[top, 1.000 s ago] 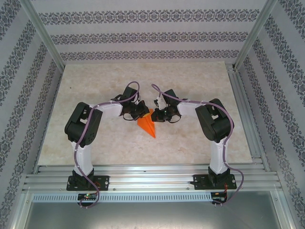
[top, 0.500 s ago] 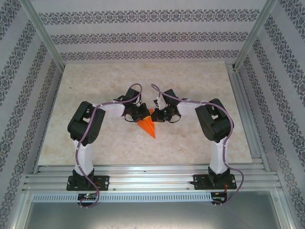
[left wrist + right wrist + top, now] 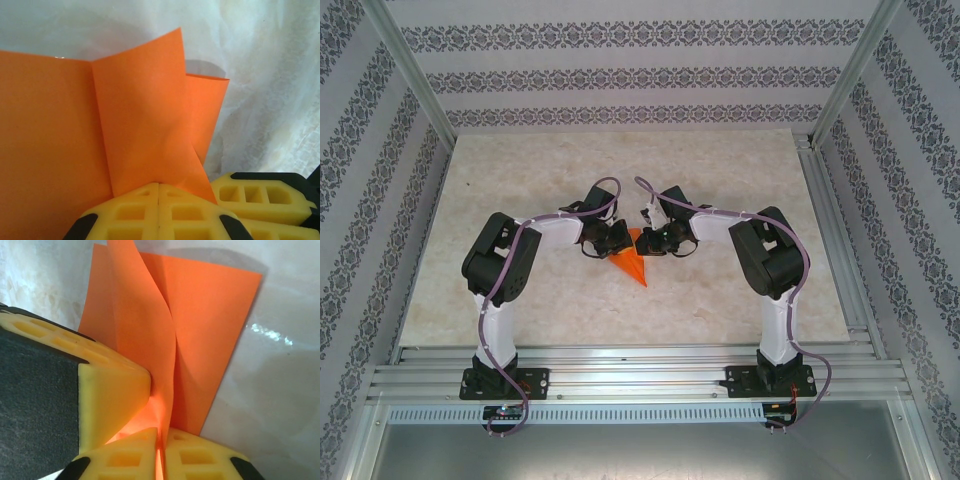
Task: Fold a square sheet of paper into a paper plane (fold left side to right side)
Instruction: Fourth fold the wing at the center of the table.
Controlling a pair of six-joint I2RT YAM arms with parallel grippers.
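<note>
Wrist views show left gripper [image 3: 158, 212] closed against paper plane [image 3: 145, 125], right gripper [image 3: 161, 455] pinching it.

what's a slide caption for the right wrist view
Right gripper pinching an upright flap of the orange paper.

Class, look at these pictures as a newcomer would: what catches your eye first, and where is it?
The bright orange paper, folded to a pointed wedge, lies midway on the pale table. In the right wrist view one flap stands up, pinched by the yellow fingers of the right gripper. The left gripper, shut, meets the paper's edge.
</note>
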